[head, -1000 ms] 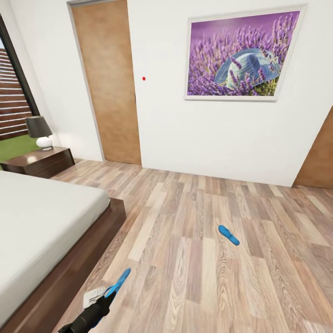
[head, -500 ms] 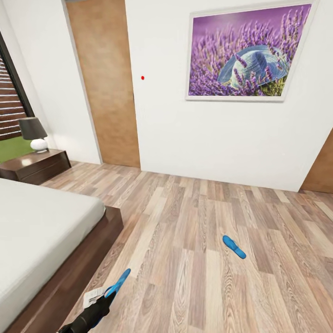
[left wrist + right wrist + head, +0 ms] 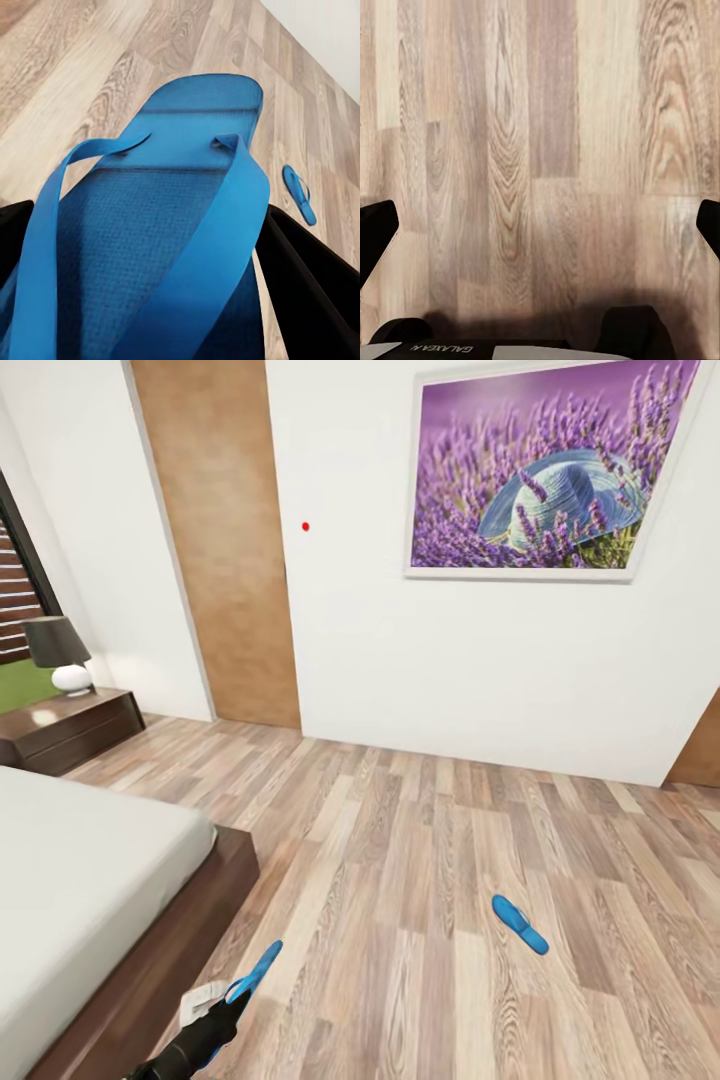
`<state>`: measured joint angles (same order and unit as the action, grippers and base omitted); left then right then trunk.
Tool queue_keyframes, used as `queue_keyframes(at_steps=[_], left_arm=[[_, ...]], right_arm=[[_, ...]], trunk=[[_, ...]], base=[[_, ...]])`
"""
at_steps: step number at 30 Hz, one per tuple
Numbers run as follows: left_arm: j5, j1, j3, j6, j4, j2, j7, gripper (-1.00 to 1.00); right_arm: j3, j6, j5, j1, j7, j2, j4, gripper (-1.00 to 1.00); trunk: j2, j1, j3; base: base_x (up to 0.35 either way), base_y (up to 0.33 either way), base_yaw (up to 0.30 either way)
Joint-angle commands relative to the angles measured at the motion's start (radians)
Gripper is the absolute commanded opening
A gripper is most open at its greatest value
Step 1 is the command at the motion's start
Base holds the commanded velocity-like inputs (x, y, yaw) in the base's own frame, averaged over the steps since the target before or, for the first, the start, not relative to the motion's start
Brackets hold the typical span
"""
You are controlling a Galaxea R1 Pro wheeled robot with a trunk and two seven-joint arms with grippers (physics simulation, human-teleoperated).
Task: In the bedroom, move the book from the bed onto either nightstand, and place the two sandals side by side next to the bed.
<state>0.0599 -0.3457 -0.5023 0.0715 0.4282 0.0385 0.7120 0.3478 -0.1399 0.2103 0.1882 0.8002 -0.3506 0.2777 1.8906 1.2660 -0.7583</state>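
Observation:
My left gripper [image 3: 232, 998] is shut on one bright blue sandal [image 3: 256, 970], held low over the floor near the foot corner of the bed [image 3: 80, 880]. In the left wrist view that sandal [image 3: 165, 225] sits between the black fingers [image 3: 315, 292], straps facing the camera. The second sandal [image 3: 520, 923] lies flat on the wood floor to the right, also seen in the left wrist view [image 3: 300, 195]. My right gripper [image 3: 540, 225] is open over bare floor planks. The dark nightstand [image 3: 65, 728] stands at the far left beside the bed. The book is out of view.
A lamp [image 3: 58, 650] sits on the nightstand. Ahead is a white wall with a lavender picture [image 3: 550, 470], a tan door [image 3: 215, 540], and a second door [image 3: 700, 755] at the right edge. Wood floor [image 3: 420, 860] spreads between bed and wall.
The whole head view has shifted, so the camera moved: the wall and picture look closer and the loose sandal sits lower right. The left gripper keeps the same hold on its sandal.

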Motion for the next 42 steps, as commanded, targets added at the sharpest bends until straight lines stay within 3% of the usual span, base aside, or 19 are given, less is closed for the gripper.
queue_keyframes(at_steps=[1, 42], left_arm=[[0.001, -0.001, -0.004, 0.002, -0.001, 0.0, 0.004, -1.0], [0.001, -0.001, -0.004, 0.002, -0.001, 0.0, 0.004, -1.0]], right_arm=[[0.002, -0.01, 0.009, 0.0, 0.004, 0.0, 0.0, 1.0], [0.002, -0.01, 0.009, 0.0, 0.004, -0.001, 0.0, 1.0]], trunk=[[0.0, 0.0, -0.001], [0.0, 0.0, -0.001]], base=[[0.333, 0.0, 0.0], [0.333, 0.0, 0.0]])
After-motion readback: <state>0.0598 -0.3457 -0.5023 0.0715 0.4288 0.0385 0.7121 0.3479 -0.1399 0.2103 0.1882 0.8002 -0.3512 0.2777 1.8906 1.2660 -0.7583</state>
